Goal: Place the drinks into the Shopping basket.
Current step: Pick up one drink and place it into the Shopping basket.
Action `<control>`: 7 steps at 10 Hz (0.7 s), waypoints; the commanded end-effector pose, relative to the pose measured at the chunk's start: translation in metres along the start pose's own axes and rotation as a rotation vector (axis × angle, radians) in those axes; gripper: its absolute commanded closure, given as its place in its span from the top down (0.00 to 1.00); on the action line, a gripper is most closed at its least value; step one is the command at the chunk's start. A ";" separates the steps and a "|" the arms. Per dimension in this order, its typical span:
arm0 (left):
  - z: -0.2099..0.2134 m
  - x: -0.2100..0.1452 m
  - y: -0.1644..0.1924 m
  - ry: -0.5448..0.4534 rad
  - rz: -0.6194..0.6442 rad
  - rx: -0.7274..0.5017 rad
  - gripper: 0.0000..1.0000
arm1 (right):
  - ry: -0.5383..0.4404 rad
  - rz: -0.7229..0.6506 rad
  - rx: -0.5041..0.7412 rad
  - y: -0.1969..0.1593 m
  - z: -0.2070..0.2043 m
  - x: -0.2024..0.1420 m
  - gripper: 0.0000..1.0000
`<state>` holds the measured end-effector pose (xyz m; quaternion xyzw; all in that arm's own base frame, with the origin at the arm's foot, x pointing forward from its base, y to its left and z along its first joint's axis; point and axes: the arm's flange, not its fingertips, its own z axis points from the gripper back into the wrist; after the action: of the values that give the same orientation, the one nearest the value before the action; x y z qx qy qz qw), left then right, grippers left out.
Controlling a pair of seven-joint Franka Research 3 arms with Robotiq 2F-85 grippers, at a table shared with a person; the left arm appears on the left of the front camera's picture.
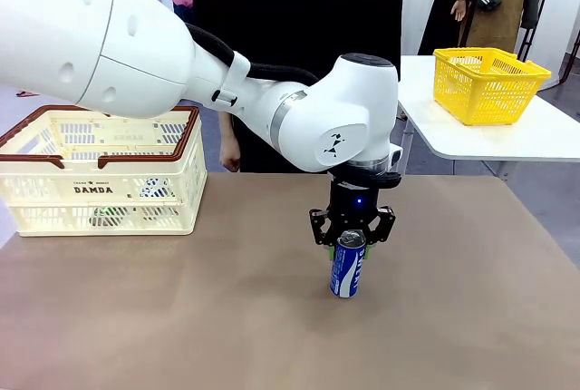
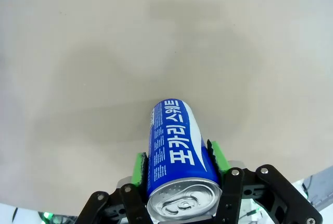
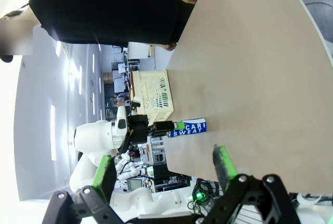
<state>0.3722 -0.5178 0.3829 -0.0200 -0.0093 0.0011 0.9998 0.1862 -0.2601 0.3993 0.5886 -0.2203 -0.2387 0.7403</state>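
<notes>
Front view: the left gripper [image 1: 352, 231] has its jaws on either side of the top of the blue can [image 1: 347, 266], which stands upright on the brown desk [image 1: 471, 299], well apart from the Shopping basket [image 1: 109, 192] at the desk's left. Through the basket's slots something green [image 1: 111, 215] shows low inside, possibly the other drink; I cannot be sure. A grip this high on a slim can could let it swing or tip as it lifts.

Left wrist view: the green pads [image 2: 139, 164] sit against both sides of the can [image 2: 177, 151] just under its silver top, so the jaws look pinched on it, though how firmly is not clear. If the squeeze is weak, the smooth metal could slide out on the way up.

Right wrist view: the right gripper [image 3: 164, 168] hangs with its jaws spread and empty, off the desk's edge. The carry to the basket runs away from it; the risk there is the can's base catching the basket's dark rim [image 3: 133, 99].
</notes>
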 end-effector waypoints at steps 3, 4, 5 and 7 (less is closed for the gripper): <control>-0.011 -0.002 0.001 -0.003 0.002 0.037 0.00 | -0.001 0.010 0.006 0.002 0.000 0.000 1.00; -0.008 -0.001 0.002 -0.007 0.004 0.033 0.00 | -0.001 0.010 0.006 0.002 0.000 0.000 1.00; 0.000 -0.002 0.004 -0.012 -0.002 0.026 0.00 | -0.001 0.010 0.006 0.002 0.000 0.000 1.00; 0.056 -0.010 0.020 -0.030 -0.023 -0.007 0.00 | -0.001 0.010 0.006 0.002 0.000 0.000 1.00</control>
<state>0.3707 -0.5152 0.4033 -0.0210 -0.0184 -0.0015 0.9996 0.1862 -0.2601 0.3992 0.5886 -0.2202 -0.2388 0.7403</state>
